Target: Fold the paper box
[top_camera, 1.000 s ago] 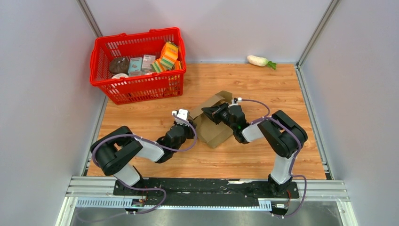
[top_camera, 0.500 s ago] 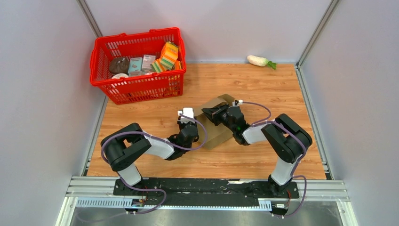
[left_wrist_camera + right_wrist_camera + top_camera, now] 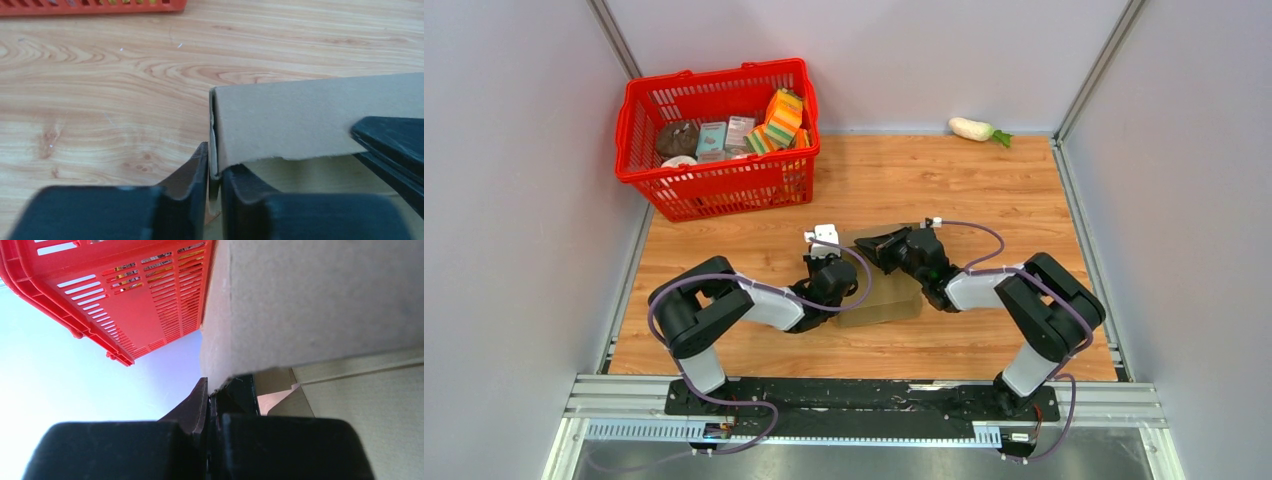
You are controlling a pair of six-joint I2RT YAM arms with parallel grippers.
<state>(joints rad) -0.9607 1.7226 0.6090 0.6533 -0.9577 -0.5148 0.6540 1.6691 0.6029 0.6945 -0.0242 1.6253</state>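
Brown cardboard paper box (image 3: 886,300), mid table (image 3: 984,190) between both arms, now lying squarer and flatter than a second ago (was skewed). Clamped on its left wall edge: left gripper (image 3: 214,172). Pinching its raised flap: right gripper (image 3: 214,392).

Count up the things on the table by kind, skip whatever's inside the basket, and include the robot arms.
Red basket: 1
Cardboard box: 1
White radish: 1
Robot arms, left and right: 2
Total: 5
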